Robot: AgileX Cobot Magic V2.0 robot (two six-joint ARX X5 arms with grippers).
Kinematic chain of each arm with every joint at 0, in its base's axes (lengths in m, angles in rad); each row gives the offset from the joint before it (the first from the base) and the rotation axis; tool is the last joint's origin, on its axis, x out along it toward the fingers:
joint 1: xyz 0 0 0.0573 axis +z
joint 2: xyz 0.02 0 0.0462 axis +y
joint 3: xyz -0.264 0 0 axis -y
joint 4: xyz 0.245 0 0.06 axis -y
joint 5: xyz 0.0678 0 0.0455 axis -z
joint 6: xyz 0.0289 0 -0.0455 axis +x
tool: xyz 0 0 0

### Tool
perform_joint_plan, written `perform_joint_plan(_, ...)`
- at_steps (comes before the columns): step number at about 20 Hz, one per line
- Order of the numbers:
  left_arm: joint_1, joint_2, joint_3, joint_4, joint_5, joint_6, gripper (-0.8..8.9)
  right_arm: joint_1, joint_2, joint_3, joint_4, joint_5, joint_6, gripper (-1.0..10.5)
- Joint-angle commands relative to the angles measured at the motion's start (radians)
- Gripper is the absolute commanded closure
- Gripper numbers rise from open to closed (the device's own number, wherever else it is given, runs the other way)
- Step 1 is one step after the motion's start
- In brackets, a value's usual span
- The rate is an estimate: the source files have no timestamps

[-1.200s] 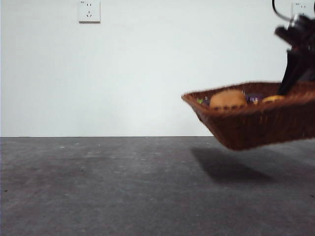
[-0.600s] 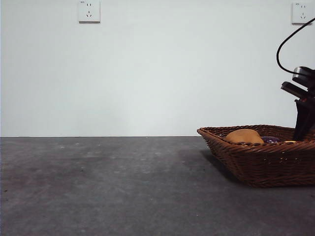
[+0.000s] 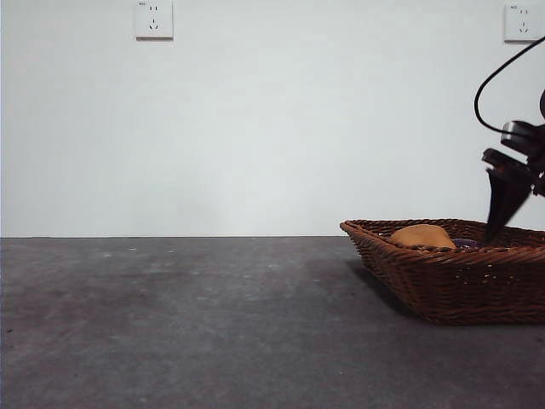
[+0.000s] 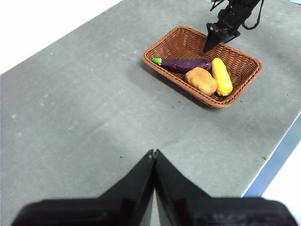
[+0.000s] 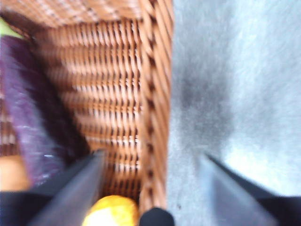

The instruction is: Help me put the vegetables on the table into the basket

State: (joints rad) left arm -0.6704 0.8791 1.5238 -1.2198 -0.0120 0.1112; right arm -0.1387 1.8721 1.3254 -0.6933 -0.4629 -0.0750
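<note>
You find nothing readable in any of these views — no label, brand, number or sign on the basket (image 4: 244,70), the vegetables or the table (image 4: 94,108). The two wall sockets in the front view, one (image 3: 154,19) at the upper left and one (image 3: 523,21) at the upper right, each carry a tiny dark mark near their top edge — too small for you to make out as text.

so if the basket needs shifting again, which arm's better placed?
Probably right. The right gripper is open, its jaws straddling the basket rim. The left gripper is shut and hangs far off over bare table. All three vegetables are already in the basket.
</note>
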Motion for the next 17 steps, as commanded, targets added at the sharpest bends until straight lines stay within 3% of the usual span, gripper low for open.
perform_joint_plan(1, 0.003, -0.002, -0.002, 0.002, 0.000, -0.006, 8.21, 0.000, -0.090, 0.027, -0.012, 0.020, 0.029, 5.6)
perform_joint_plan(5, 0.003, 0.000, -0.002, 0.002, 0.000, -0.006, 8.21, 0.002, -0.325, 0.077, -0.233, 0.012, 0.053, 5.7)
perform_joint_plan(8, 0.003, 0.007, -0.002, 0.002, 0.000, -0.006, 8.21, 0.015, -0.490, 0.089, -0.433, -0.056, 0.035, 5.8)
perform_joint_plan(13, 0.003, 0.018, -0.002, 0.002, 0.001, -0.002, 8.21, 0.045, -0.686, 0.089, -0.668, -0.090, -0.069, 8.7)
perform_joint_plan(15, 0.003, 0.026, -0.002, 0.002, 0.002, -0.002, 8.21, 0.055, -0.750, 0.086, -0.683, -0.086, -0.084, 9.6)
perform_joint_plan(17, 0.003, 0.031, -0.002, 0.002, 0.005, -0.002, 8.21, 0.055, -0.801, 0.086, -0.683, -0.087, -0.082, 9.6)
